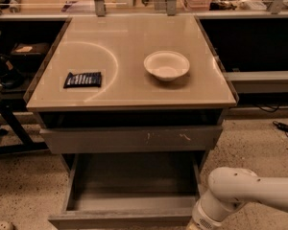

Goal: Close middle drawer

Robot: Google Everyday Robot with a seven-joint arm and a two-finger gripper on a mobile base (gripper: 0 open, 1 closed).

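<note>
No writing can be read anywhere: the dark packet (82, 79) on the counter (134, 92) bears pale marks too small to make out. The end effector is out of view — only the white arm (249, 188) shows, at lower right.

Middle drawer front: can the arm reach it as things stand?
Probably yes: the arm sits beside the open middle drawer, at its right front corner, with nothing between them. The gripper is out of view, apparently past the bottom edge.
</note>
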